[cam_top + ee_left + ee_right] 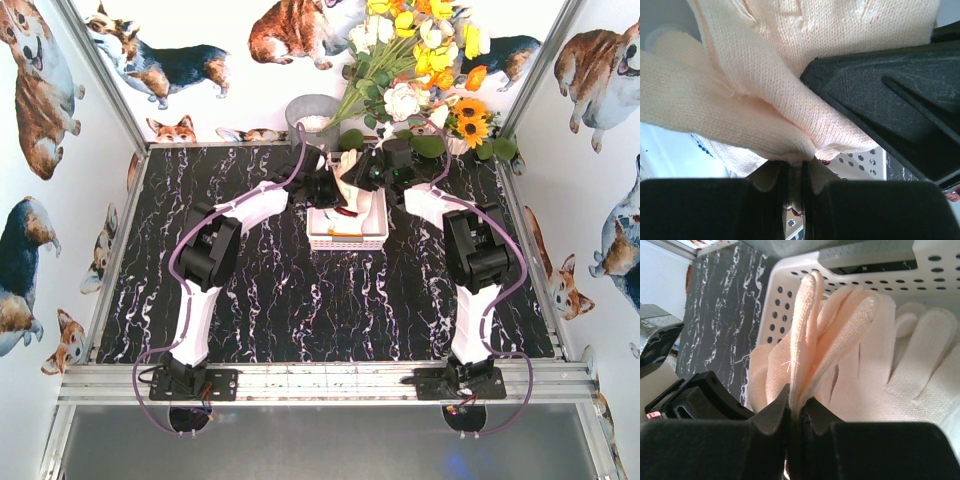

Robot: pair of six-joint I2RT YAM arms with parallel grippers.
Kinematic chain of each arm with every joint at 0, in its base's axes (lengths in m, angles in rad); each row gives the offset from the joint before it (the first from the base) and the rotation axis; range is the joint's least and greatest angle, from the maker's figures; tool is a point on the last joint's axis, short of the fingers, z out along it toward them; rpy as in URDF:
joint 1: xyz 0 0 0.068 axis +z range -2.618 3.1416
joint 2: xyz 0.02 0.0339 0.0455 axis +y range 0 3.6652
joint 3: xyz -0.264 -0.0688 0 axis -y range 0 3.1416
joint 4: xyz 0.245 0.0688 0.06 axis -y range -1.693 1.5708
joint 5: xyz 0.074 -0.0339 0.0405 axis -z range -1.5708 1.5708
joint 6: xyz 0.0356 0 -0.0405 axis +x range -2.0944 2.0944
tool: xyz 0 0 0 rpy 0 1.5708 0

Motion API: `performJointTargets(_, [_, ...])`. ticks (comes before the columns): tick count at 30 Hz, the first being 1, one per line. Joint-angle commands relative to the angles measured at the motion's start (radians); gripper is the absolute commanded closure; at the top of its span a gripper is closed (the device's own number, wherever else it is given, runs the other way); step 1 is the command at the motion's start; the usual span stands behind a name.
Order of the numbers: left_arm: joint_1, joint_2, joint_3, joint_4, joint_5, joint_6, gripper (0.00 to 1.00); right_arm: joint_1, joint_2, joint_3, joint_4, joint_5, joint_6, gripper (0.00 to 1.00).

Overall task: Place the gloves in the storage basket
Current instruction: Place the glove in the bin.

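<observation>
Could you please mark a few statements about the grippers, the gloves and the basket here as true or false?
1. The left gripper is shut on a cream glove. True.
2. The right gripper hangs open and empty. False: it is shut on a folded glove.
3. The storage basket is white with perforated walls. True.
4. The basket holds nothing. False: a white glove lies inside it.

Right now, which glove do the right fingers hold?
The folded cream glove standing upright between the right fingers; the other glove lies flat in the basket.
</observation>
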Motion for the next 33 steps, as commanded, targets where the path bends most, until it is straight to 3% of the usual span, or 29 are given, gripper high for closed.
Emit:
performJointTargets(1, [0.014, 0.04, -0.004, 0.003, 0.007, 0.013, 1.0, -0.004, 0.039, 0.053, -0.008, 0.017, -0.03, 1.0])
performJointTargets(13, [0.009, -0.011, -0.15, 0.115, 0.102, -0.071, 1.0, -0.004, 0.012, 0.055, -0.146, 0.097, -0.14, 1.0])
performJointTargets(26, [-0.026, -0.066, -0.188, 0.139, 0.148, -0.099, 1.0, -0.01, -0.029, 0.053, -0.198, 0.123, -0.172, 1.0])
performJointTargets(33, [-0.035, -0.061, -0.21, 0.103, 0.097, -0.085, 1.0, -0.012, -0.026, 0.039, -0.205, 0.118, -0.171, 1.0])
